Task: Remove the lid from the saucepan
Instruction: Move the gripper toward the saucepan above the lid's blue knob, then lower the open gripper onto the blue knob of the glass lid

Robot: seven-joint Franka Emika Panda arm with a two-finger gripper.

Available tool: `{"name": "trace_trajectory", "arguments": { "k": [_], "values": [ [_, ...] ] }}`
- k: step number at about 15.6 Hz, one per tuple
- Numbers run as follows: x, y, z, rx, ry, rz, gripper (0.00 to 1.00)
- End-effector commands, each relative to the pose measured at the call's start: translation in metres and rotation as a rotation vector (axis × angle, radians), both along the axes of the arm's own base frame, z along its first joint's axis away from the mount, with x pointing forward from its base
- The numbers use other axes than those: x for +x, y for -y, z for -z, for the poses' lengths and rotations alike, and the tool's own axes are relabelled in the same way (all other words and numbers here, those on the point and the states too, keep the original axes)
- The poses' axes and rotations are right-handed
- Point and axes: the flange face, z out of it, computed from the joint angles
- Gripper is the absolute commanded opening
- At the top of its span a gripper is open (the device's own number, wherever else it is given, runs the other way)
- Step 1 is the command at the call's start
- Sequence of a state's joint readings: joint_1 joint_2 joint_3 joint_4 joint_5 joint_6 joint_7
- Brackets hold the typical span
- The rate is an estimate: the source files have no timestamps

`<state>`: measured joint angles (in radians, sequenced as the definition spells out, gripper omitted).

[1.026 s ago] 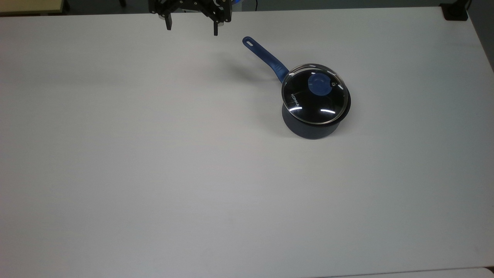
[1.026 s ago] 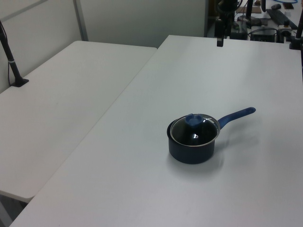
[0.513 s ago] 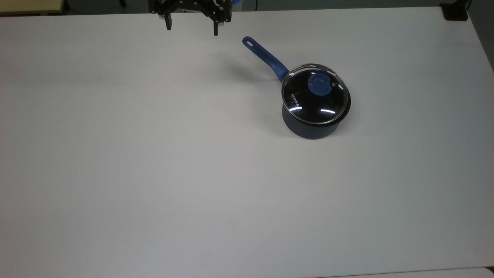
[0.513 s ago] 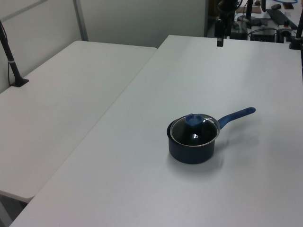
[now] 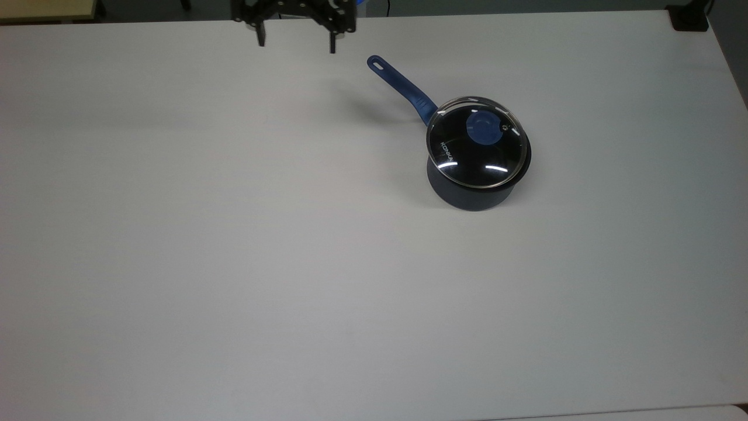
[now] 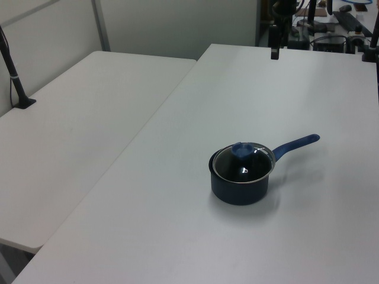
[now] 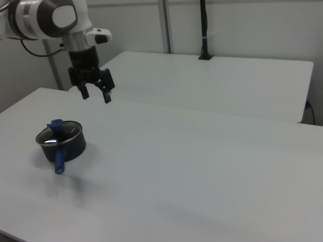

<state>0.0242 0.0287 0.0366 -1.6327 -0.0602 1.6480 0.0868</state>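
With the gripper [image 5: 296, 44] spread wide and far off, a centred descent onto the lid [image 5: 476, 143]'s knob [image 5: 483, 127] looked wisest.

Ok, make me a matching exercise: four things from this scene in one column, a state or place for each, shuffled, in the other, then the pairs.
Things:
1. lid
2. saucepan
3. hand
4. knob

States or places:
A. open, in the air, holding nothing
B. stands on the white table, long blue handle pointing to the top view's upper left
C. blue and round, on the clear glass
D. sits on top of the pot, not yet removed

Pairs: 1-D, 2-B, 3-A, 4-C
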Motion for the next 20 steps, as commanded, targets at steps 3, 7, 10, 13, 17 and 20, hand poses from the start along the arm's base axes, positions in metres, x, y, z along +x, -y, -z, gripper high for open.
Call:
{"name": "trace_trajectory", "arguments": {
  "k": [3,7,10,13,17,20],
  "values": [
    [-0.016,-0.094,0.003,0.067,-0.025,-0.146,1.0],
    [-0.022,-0.156,0.025,0.079,-0.064,-0.241,1.0],
    [-0.015,-0.195,0.046,0.092,-0.042,-0.213,1.0],
    [-0.013,-0.239,0.078,0.078,-0.03,-0.152,1.0],
    [-0.004,-0.255,0.113,0.073,-0.05,-0.161,1.0],
    [0.004,-0.263,0.136,0.07,-0.047,-0.167,1.0]
  ]
}}
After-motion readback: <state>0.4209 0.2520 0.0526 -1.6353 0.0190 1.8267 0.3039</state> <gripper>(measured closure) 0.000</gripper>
